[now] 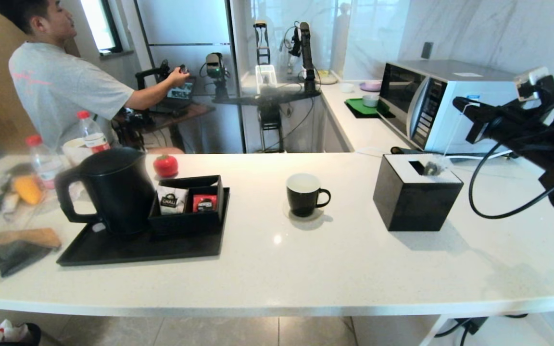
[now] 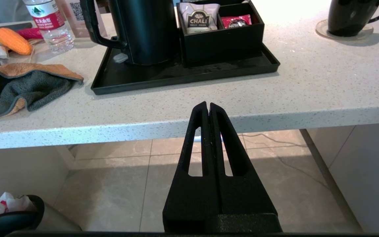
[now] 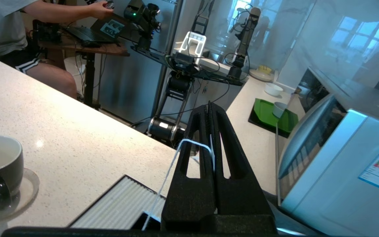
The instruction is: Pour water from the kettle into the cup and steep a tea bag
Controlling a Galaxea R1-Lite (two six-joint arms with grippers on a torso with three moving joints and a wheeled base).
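While the kettle point(image 1: 113, 189) stands on the black tray point(image 1: 113, 250), far left of the raised right gripper point(image 1: 459, 103), the black box point(image 1: 414, 192) sits below its clenched jaws. They pinch the string of the tea bag point(image 1: 433, 168), which hangs apparently at the box's opening; the cup point(image 1: 304, 193) lies between. Left gripper point(image 2: 208, 107): parked below counter edge, jaws clenched empty.

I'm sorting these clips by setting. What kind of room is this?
Most likely a kitchen used as a robot test space: a microwave on the white counter, a kettle on a tray, and another robot rig behind.
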